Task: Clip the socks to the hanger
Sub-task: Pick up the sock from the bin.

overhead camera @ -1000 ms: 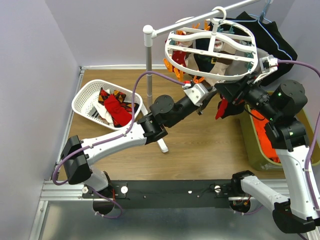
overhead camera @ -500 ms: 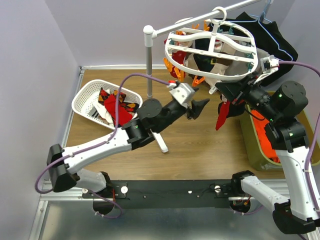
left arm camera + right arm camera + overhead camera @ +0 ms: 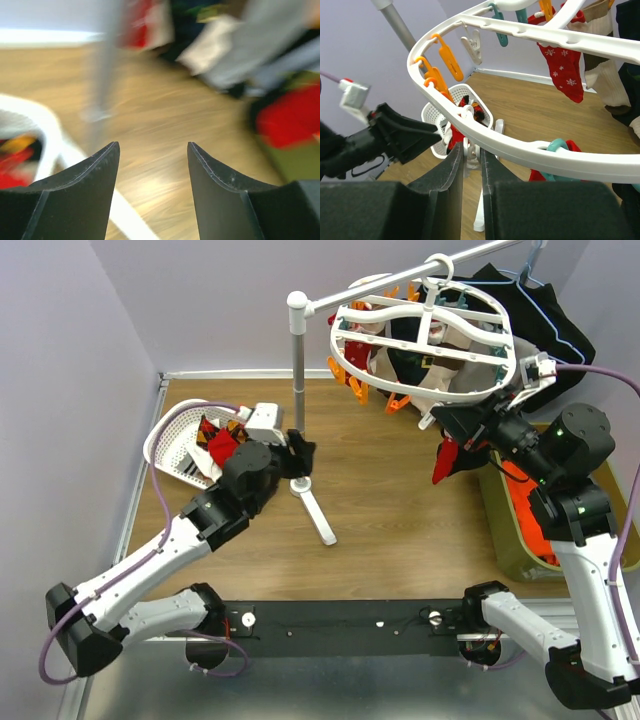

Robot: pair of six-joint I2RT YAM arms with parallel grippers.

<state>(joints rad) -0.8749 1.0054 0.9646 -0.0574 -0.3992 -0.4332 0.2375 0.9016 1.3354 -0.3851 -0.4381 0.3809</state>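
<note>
Left gripper (image 3: pixel 300 453) has swung back from under the hanger (image 3: pixel 440 352) to the lattice basket (image 3: pixel 152 448); jaws apart, empty. Loose socks (image 3: pixel 225 448) lie just left of it, nearest this arm. Right gripper (image 3: pixel 471 150) is clamped on a white clip on the hanger rim.

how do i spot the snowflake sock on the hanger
Start at the big white oval hanger that fills the right wrist view. Look under its far crossbar, near the top right, for a red sock hanging down. Unlike the cream ribbed sock just right of it, it is bright red and dotted with white snowflakes.
</note>
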